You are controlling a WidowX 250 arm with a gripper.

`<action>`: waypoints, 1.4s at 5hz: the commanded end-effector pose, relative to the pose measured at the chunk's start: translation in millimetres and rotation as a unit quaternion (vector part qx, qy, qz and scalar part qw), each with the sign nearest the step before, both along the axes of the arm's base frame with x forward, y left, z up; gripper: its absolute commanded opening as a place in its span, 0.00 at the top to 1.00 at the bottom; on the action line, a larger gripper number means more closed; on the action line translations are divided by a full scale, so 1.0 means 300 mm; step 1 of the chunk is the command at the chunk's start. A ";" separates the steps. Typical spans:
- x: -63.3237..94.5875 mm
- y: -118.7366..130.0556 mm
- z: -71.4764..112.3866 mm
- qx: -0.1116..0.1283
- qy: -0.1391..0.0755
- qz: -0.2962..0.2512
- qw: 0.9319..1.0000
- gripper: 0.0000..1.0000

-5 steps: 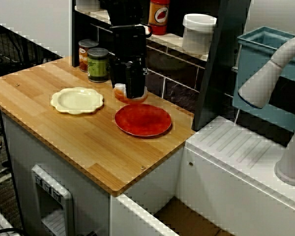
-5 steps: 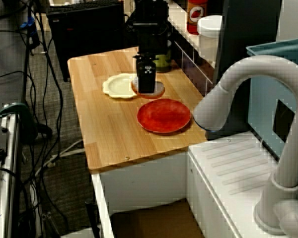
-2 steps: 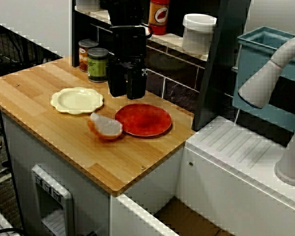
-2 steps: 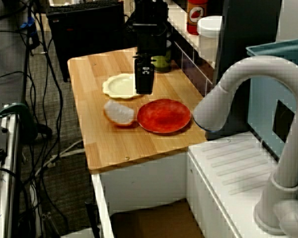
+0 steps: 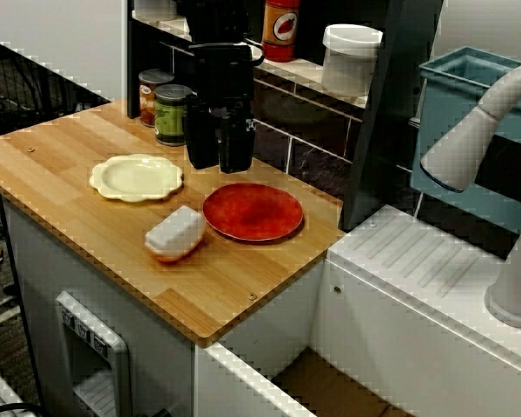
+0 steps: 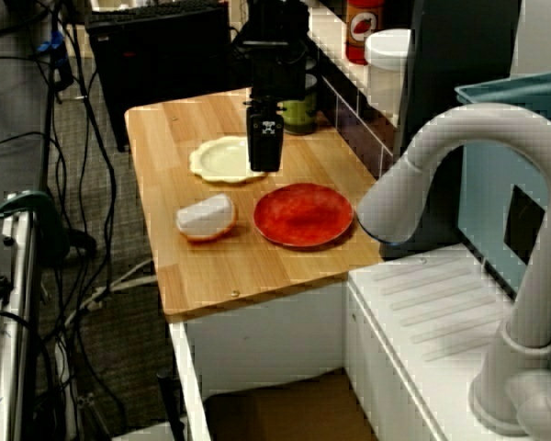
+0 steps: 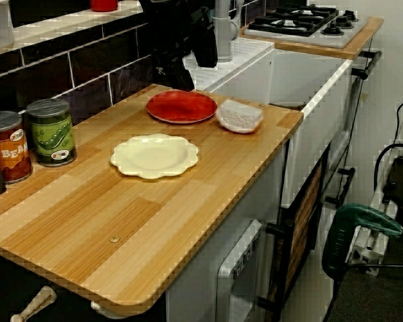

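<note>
My black gripper (image 5: 219, 163) hangs open over the back of the wooden counter (image 5: 87, 148), with nothing between its fingers. It is just behind the red plate (image 5: 253, 211) and right of the cream scalloped plate (image 5: 135, 176). A small solid orange and white piece, like toy food, lies tipped over on the counter, its pale side up, against the red plate's front-left edge and well clear of the gripper. From the sink side, the gripper (image 6: 264, 168) is above the cream plate's edge (image 6: 223, 158) and the piece (image 6: 206, 217) sits left of the red plate (image 6: 303, 214). From the counter's far end, the piece (image 7: 239, 115) rests near the counter's edge.
A green can (image 5: 173, 114) and a red can (image 5: 152, 95) stand against the back wall left of the gripper. A shelf above holds a red bottle (image 5: 281, 26) and a white tub (image 5: 351, 57). A grey faucet (image 6: 441, 156) and white sink unit (image 5: 417, 261) lie to the right.
The gripper let go of the orange and white piece it was shut on. The piece fell, tumbled forward and left across the counter, and came to rest tipped over beside the red plate. The gripper shifted slightly sideways.
</note>
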State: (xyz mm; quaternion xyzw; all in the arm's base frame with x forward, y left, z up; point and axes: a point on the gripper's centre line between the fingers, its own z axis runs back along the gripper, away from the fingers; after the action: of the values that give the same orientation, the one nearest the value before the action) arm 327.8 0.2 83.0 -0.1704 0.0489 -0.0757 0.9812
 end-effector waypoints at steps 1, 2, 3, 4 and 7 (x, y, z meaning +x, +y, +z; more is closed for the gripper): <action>-0.026 0.022 0.006 0.043 -0.086 -0.033 0.995 0.00; -0.063 0.009 -0.006 0.065 -0.105 -0.058 0.991 0.00; -0.102 0.004 0.003 0.076 -0.124 -0.068 0.987 0.00; -0.148 0.011 0.011 0.081 -0.130 -0.073 0.986 0.00; -0.227 0.025 0.022 0.075 -0.172 -0.189 0.964 0.00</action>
State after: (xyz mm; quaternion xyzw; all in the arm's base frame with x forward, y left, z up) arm 256.7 -2.7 83.2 -0.0775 -0.0634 -0.2757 0.9560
